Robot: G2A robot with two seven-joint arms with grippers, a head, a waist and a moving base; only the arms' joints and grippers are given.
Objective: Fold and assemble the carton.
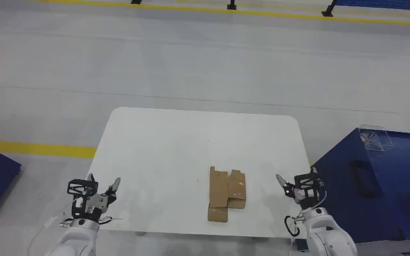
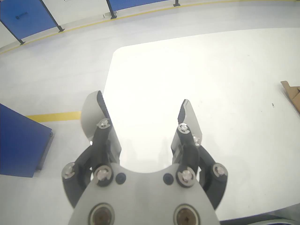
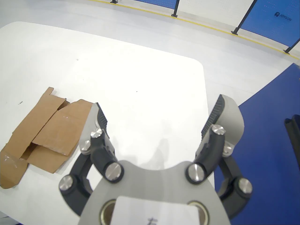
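Cardboard, 1 flat carton [image 1: 225, 192] on 1 table [image 1: 160, 153], L gripper [image 2: 142, 96] part open & R gripper [image 3: 159, 99] wide open, empty, flap layering unclear

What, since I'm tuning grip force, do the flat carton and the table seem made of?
Carton: brown, matte cardboard by its look, with creases, cut flaps and glossy patches, likely tape. Table: smooth white top, faintly reflective; laminate or plastic, cannot tell which.
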